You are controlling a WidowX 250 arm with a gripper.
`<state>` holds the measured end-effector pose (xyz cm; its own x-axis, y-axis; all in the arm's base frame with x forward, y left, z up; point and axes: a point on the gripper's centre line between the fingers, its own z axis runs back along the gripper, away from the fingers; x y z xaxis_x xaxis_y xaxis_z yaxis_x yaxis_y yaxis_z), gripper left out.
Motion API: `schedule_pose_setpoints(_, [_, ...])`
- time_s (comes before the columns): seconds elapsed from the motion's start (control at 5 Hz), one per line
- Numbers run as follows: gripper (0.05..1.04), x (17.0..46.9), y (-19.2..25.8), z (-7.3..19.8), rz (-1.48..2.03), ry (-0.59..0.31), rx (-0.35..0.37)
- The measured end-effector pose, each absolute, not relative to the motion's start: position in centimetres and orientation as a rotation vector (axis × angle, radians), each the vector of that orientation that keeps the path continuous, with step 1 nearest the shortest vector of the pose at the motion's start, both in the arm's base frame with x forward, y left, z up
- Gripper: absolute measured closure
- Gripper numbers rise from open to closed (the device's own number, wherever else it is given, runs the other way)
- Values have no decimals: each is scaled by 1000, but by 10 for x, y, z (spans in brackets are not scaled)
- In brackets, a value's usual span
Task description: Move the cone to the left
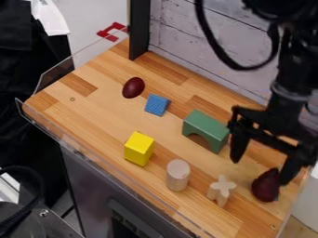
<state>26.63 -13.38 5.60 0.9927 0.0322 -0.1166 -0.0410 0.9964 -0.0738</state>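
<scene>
My gripper [261, 169] hangs at the right side of the work surface, open, its two fingertips spread wide apart. Close to its right fingertip is a dark red piece [266, 187] with a rounded bottom and a narrower top, the most cone-like object in view. In the camera view the fingertip overlaps its upper right edge; whether they touch I cannot tell. The left fingertip is well apart from it, beside the green arch.
A green arch block [206, 128], a pale cross-shaped piece [221, 189], a wooden cylinder [177, 175], a yellow block [139, 148], a blue block [157, 105] and a dark red egg shape [133, 87] stand on the wooden top [102, 109]. A clear rim edges it.
</scene>
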Motion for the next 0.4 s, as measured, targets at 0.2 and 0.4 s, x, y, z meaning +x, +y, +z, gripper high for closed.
schedule_pose_setpoints(0.2, [84,270,-119,90,74,22,-102])
schedule_pose_setpoints(0.4, [84,261,-100,105,106,11,-81])
